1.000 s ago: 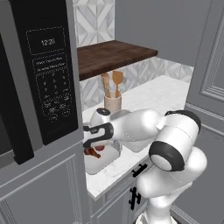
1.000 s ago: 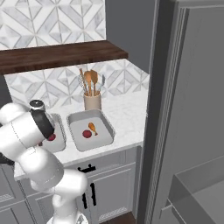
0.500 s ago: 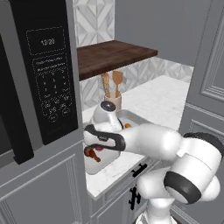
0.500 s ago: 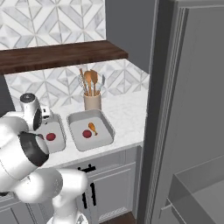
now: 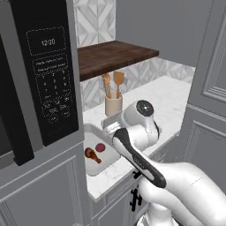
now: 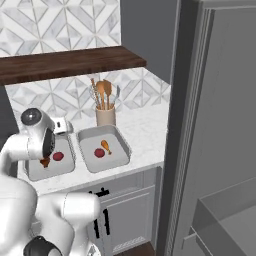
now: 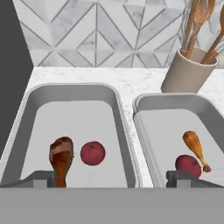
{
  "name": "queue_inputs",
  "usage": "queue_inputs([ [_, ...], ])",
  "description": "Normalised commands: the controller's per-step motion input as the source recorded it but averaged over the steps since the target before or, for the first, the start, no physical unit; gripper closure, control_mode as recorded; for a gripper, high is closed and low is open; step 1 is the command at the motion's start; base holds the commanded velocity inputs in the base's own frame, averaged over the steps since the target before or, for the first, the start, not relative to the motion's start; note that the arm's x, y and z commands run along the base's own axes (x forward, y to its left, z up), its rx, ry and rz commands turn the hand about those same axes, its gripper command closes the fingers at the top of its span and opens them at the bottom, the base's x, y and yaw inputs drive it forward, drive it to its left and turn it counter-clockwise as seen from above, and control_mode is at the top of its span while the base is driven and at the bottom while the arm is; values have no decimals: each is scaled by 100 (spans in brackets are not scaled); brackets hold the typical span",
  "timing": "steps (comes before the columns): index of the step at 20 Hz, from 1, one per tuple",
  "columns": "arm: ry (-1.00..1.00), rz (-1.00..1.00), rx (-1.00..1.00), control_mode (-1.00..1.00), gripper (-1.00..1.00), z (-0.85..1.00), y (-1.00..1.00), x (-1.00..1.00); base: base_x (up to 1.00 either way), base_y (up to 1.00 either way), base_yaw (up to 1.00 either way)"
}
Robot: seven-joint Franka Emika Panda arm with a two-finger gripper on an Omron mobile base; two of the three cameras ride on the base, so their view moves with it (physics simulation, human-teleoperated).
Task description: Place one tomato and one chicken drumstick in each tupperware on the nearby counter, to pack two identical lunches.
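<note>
Two grey-white tupperware trays lie side by side on the white counter (image 6: 142, 135). The left tupperware (image 7: 70, 87) holds a brown chicken drumstick (image 7: 61, 159) and a red tomato (image 7: 92, 153). The right tupperware (image 7: 175, 97) holds an orange-brown drumstick (image 7: 196, 148) and a tomato (image 7: 188, 165). My gripper (image 7: 113, 180) hovers above the near edge of both trays, open, with nothing between its fingertips (image 7: 41, 178). From the right base, the left tupperware (image 6: 50, 176) with its tomato (image 6: 58, 156) sits beside the right tupperware (image 6: 125, 150). The left base view shows the left tupperware (image 5: 106, 160), tomato (image 5: 100, 148) and drumstick (image 5: 91, 154).
A beige utensil holder (image 6: 105, 115) with wooden spoons stands just behind the right tray, under a dark wooden shelf (image 6: 70, 62). A microwave (image 5: 48, 79) stands close on the left. A tall grey fridge (image 6: 215, 125) borders the counter on the right.
The jaws have spread wide and let the drumstick go into the left tray. The hand has risen away from that tray.
</note>
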Motion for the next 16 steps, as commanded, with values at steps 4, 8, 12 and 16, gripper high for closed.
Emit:
queue_inputs([
  [4, -10, -13, 7, -100, -100, 98, -94, -54, 0, 0, 0],
  [8, 0, -20, 8, -100, -100, 92, -59, -48, 0, 0, 0],
  [12, 0, -20, 1, -100, -100, 71, -28, -32, 0, 0, 0],
  [16, -8, -10, 4, -100, -100, 42, -26, -35, 0, 0, 0],
])
